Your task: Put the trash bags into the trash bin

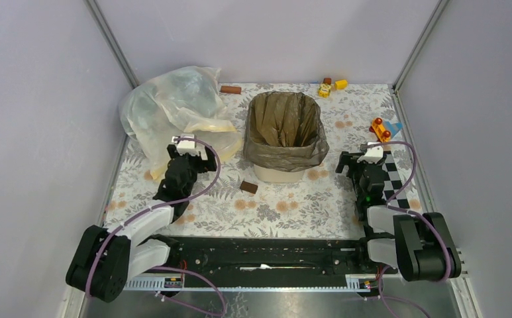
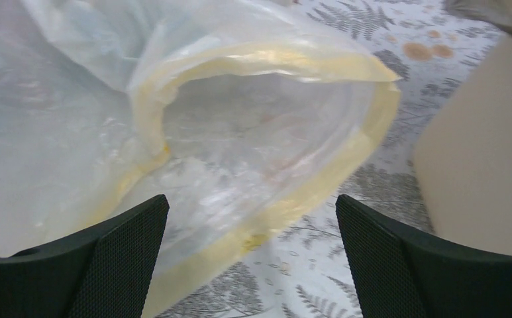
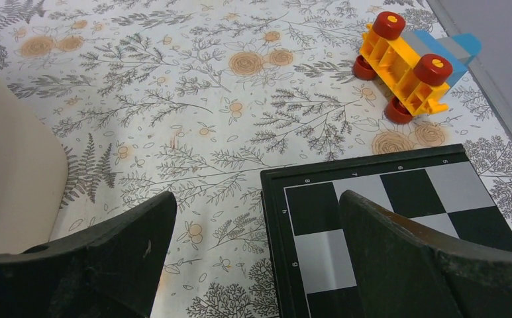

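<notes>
The dark brown-olive trash bag (image 1: 285, 119) lines the cream-beige trash bin (image 1: 278, 173) at the table's middle back, its rim folded over the bin's mouth. My left gripper (image 1: 188, 151) is open and empty, left of the bin, by the whitish bag's yellow rim. My right gripper (image 1: 362, 161) is open and empty, right of the bin, over the checkerboard's corner. The bin wall shows at the right edge of the left wrist view (image 2: 485, 165) and the left edge of the right wrist view (image 3: 11, 172).
A big whitish translucent bag (image 1: 173, 106) with a pale yellow rim (image 2: 293, 199) lies at the back left. A small brown block (image 1: 249, 187) lies before the bin. A checkerboard (image 3: 385, 218) and a yellow toy cart (image 3: 405, 66) are at the right. Small toys (image 1: 329, 86) lie at the back.
</notes>
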`<move>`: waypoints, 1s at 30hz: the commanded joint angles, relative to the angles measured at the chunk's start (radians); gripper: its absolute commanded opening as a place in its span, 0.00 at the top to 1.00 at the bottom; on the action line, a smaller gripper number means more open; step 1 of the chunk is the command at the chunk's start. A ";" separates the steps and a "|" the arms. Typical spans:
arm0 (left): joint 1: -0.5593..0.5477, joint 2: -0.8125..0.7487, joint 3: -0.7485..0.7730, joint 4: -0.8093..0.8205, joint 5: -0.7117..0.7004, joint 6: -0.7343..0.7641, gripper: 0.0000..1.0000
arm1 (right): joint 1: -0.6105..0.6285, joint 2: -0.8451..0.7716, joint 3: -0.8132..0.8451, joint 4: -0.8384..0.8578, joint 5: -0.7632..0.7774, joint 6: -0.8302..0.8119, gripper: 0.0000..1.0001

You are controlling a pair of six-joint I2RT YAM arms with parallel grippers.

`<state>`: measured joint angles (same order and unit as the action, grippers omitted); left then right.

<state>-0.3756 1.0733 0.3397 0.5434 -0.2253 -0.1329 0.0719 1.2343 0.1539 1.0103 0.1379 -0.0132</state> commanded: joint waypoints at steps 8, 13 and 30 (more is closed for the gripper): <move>0.117 0.112 -0.115 0.360 -0.050 0.125 0.01 | 0.002 0.334 -0.053 0.519 0.150 0.008 0.00; 0.203 0.205 -0.162 0.517 0.013 0.096 0.01 | -0.007 0.314 0.080 0.238 0.132 0.033 0.00; 0.293 0.447 -0.099 0.663 0.095 0.093 0.01 | -0.029 0.315 0.089 0.216 0.093 0.043 0.00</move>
<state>-0.0994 1.5154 0.1974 1.1496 -0.1352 -0.0071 0.0456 1.5570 0.2317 1.1961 0.2344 0.0246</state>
